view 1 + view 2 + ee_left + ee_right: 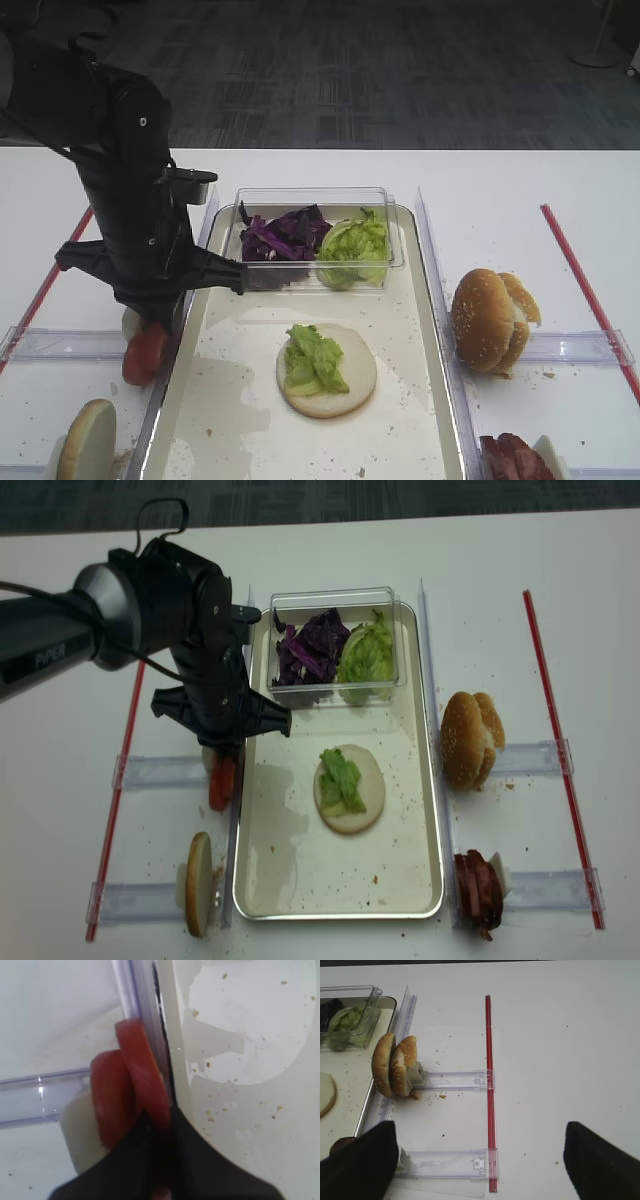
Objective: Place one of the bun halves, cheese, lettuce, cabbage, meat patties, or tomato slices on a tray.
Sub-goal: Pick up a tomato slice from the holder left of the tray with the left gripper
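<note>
You have a white counter [500, 190], crumb-speckled on both sides. Two red strips lie on it: one [560, 750] at the right running front to back, one [122, 770] at the left, partly hidden. A clear plastic tub [390, 225] sits at the far end, between two upright clear dividers [428, 250]. Clear plastic rails [457, 1080] run crosswise out to the red strips. Beyond the counter you see dark patterned carpet [350, 70]

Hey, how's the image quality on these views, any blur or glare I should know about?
Left wrist: the tomato slices and left gripper are soft and out of focus, with a bright highlight on the clear rail. Right wrist: dark blurred gripper fingers fill the lower corners. Both exterior high views are evenly lit; the tray shows a dull sheen.
</note>
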Tool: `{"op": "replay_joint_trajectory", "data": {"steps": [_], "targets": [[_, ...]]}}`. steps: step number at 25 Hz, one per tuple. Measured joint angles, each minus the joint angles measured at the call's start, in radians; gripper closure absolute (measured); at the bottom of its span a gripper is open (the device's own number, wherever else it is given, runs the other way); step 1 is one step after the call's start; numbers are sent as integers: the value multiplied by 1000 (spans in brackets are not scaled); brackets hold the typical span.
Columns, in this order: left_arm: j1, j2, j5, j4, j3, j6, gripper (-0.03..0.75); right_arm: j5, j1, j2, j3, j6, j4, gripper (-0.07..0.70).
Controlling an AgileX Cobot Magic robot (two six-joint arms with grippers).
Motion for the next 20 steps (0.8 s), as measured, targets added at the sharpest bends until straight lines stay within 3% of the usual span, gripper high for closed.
{"op": "replay_joint_trajectory", "data": {"steps": [14,20], "targets": [[0,-95,19,0,0,0,695,0,0,0,0,0,0,-48],[0,-151,46,-61,0,66,695,0,0,0,0,0,0,-48]]}}
